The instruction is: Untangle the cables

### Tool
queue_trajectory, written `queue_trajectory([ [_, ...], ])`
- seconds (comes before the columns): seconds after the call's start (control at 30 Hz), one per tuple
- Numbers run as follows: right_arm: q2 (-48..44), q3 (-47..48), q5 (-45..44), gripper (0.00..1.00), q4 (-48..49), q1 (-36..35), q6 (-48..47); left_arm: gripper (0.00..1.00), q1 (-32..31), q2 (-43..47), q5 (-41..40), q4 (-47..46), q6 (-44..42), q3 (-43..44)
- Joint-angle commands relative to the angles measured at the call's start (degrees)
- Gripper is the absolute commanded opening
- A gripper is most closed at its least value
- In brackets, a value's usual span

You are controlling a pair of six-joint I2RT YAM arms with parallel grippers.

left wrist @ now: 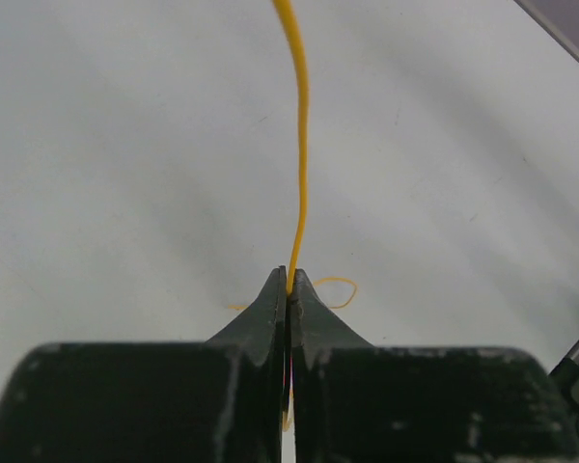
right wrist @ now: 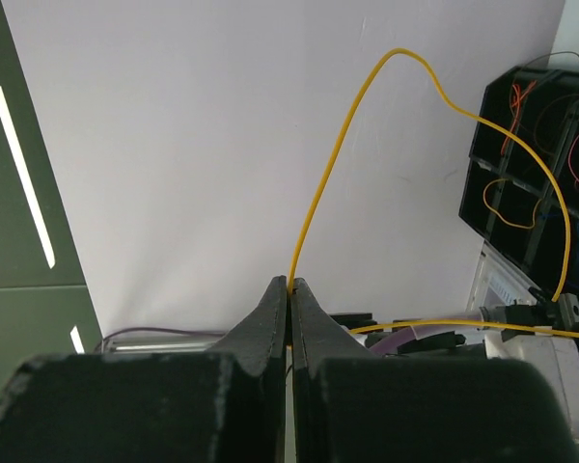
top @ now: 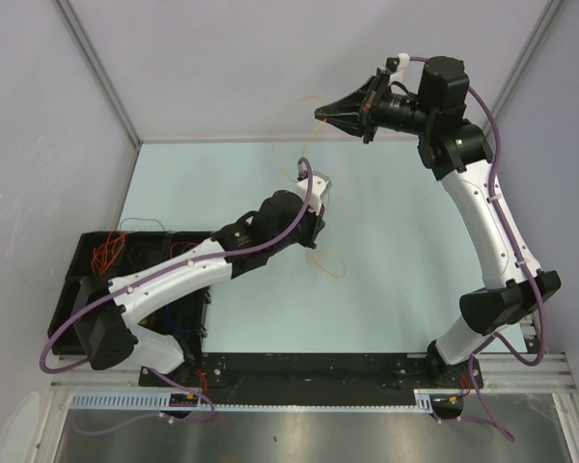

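A yellow-orange cable (left wrist: 302, 145) hangs slack between my two grippers. My left gripper (left wrist: 288, 280) is shut on it low over the middle of the table, and a loose loop of the cable (top: 333, 262) lies on the table just beyond the fingertips. My right gripper (top: 320, 114) is raised at the back of the table and is shut on the same cable (right wrist: 338, 135), which arcs away from its tips. More cables (top: 111, 253), red and orange, lie curled in the black box at the left.
The black compartment box (top: 82, 265) sits at the table's left edge beside the left arm's base. White walls close in the back and sides. The purple hoses (top: 68, 338) of the arms loop out near both bases.
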State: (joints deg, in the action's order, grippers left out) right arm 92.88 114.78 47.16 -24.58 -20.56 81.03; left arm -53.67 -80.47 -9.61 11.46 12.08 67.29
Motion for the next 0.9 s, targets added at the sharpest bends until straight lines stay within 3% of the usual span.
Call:
queue_trajectory([
  [0.0,-1.8,-0.9,2.1,0.0,2.3,1.7,0.3,0.0,-0.4,3.4,-3.0,0.3,1.4,2.2],
  [0.23,-3.0,-6.0,2.3,0.0,-2.0,8.2,-5.1,0.0,-0.3,10.9,-4.3,9.4,4.5,8.4],
  [0.4,-1.3,-6.3,0.0,0.0,-16.4,8.5,-17.8,0.0,1.4,17.7,-9.2,18.4,10.2,15.8],
  [0.6,0.2,-7.5,-2.9,0.0,-20.2,-1.2,-21.5,0.0,5.9,20.5,-14.5,26.4,11.7,26.6],
  [0.77,7.2,-1.5,-1.3,0.0,-17.9,-12.4,-21.9,0.0,7.4,22.3,-21.0,33.3,12.4,30.2],
  [0.87,9.9,0.6,0.7,0.0,-13.3,-14.7,-20.4,0.0,7.4,24.2,-25.3,35.6,13.7,30.9],
])
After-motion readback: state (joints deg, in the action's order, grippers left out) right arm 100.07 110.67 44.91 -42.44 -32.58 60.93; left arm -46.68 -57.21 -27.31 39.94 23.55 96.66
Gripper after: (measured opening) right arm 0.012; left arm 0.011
